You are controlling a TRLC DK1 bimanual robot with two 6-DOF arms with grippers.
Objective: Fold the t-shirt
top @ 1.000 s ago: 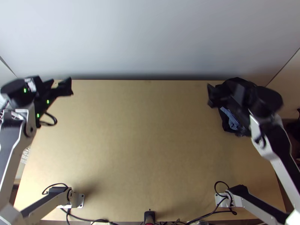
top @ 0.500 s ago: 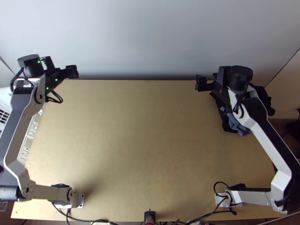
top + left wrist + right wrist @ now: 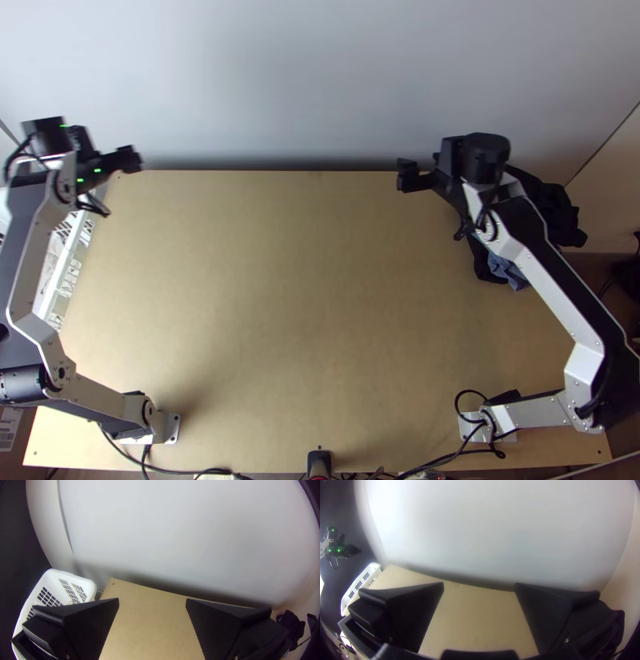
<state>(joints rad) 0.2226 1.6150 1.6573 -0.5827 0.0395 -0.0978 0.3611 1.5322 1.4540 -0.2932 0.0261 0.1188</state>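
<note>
The dark cloth (image 3: 554,212), probably the t-shirt, lies bunched at the far right corner of the bench (image 3: 280,304), a blue-grey patch (image 3: 508,270) peeking out on its nearer side. The right arm (image 3: 552,288) passes above it and hides part of the heap, so its full shape is hard to tell. The right gripper (image 3: 422,178) hangs near the bench's far edge, to the left of the cloth, its fingers wide apart. The left gripper (image 3: 120,162) is up by the far left corner, its fingers also wide apart. A white basket (image 3: 68,577) with slotted sides sits beside the bench's left edge. A pale wall (image 3: 320,80) rises behind the bench, and black cables (image 3: 180,466) run along the near edge.
</note>
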